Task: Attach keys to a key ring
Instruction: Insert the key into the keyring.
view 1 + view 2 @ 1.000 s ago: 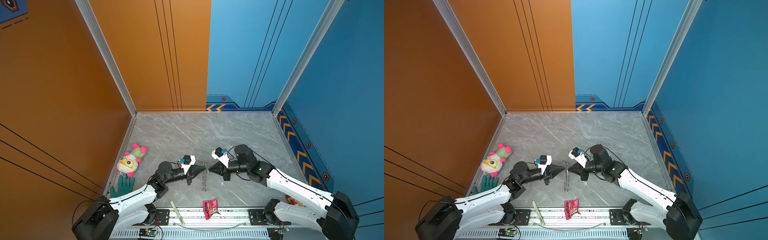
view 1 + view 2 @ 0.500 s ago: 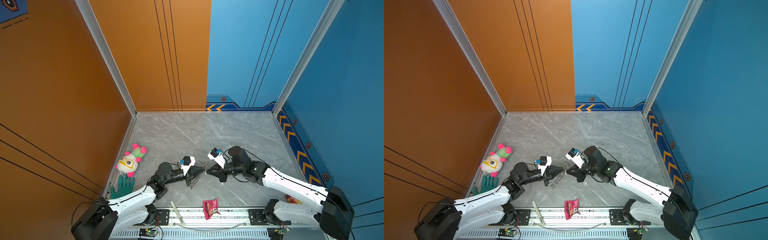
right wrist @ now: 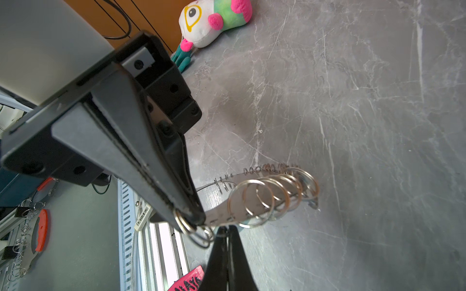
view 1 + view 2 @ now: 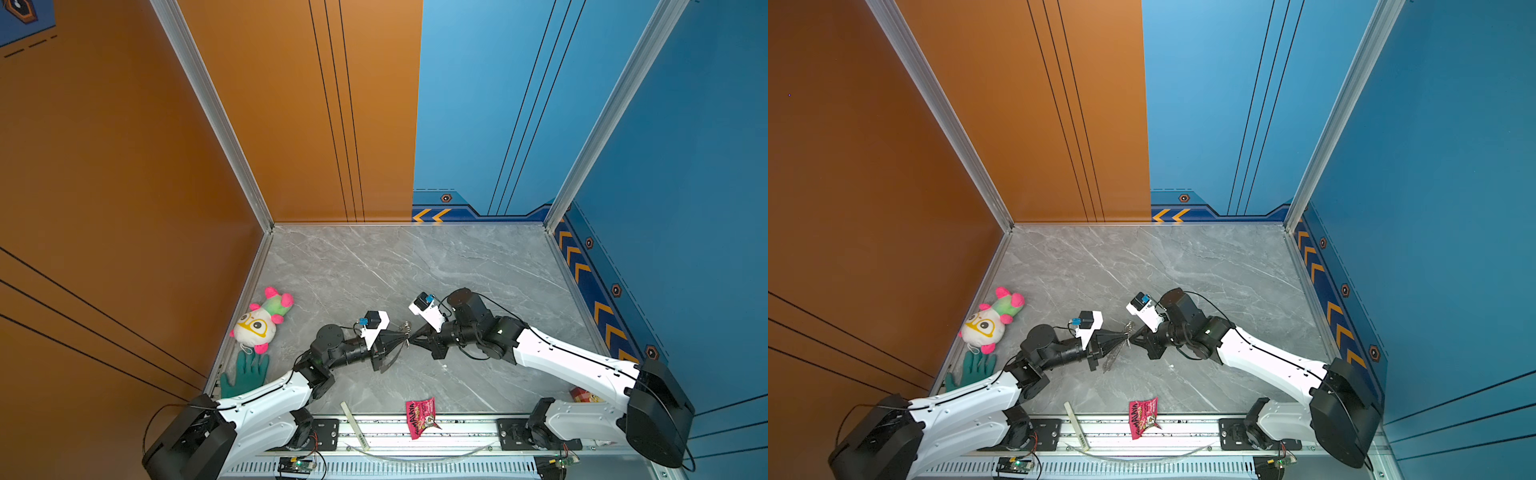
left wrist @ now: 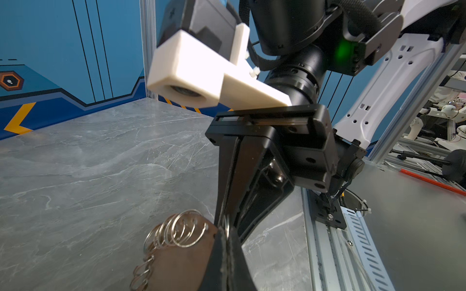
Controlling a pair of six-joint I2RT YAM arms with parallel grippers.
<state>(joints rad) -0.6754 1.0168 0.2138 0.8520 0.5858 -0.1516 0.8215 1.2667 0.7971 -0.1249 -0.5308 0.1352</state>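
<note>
Far from walls (image 4: 124,174), left tool (image 4: 401,337) and right tool (image 4: 412,341) clamp key ring (image 3: 252,201)

Grey marble table (image 4: 374,266): plush toy (image 4: 262,320), green glove (image 4: 245,374) left edge; red packet (image 4: 420,415) front.

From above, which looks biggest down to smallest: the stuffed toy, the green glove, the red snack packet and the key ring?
1. stuffed toy
2. green glove
3. red snack packet
4. key ring: it is seen almost edge-on and lifted off the table, so its last place is unsure.
</note>
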